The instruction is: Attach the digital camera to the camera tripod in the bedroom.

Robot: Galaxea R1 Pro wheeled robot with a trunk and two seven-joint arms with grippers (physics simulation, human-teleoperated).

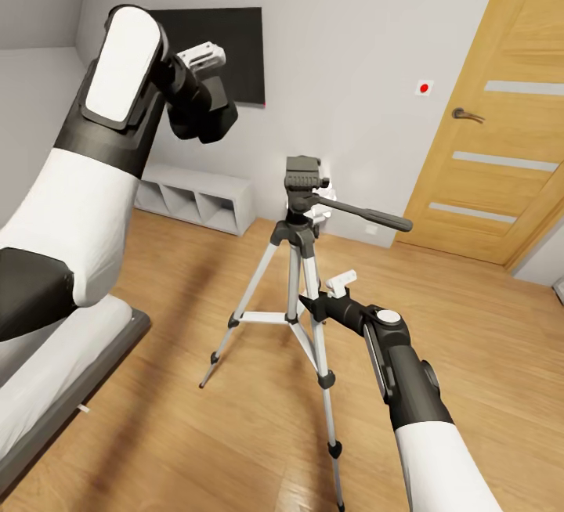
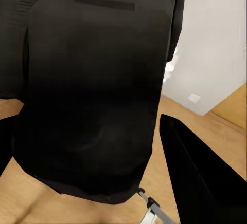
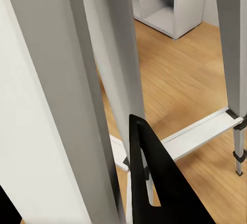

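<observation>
The camera tripod (image 1: 301, 261) stands mid-room on the wood floor, silver legs spread. Its black pan head (image 1: 304, 174) is bare on top and its long handle (image 1: 368, 217) points right. My right gripper (image 1: 313, 307) sits against the upper legs, and the right wrist view has a silver leg (image 3: 56, 106) between its black fingers (image 3: 149, 183), apparently shut on it. My raised left gripper (image 1: 205, 114) holds the digital camera (image 1: 215, 117) up and left of the tripod head. In the left wrist view the black camera body (image 2: 98, 90) sits between the fingers (image 2: 200, 178).
A black TV (image 1: 235, 46) hangs on the far wall above a low white shelf unit (image 1: 196, 199). The wooden door (image 1: 501, 120) is at the right, beside a red-dot wall switch (image 1: 424, 88). The grey-framed bed (image 1: 70, 355) runs along the left, under my left arm.
</observation>
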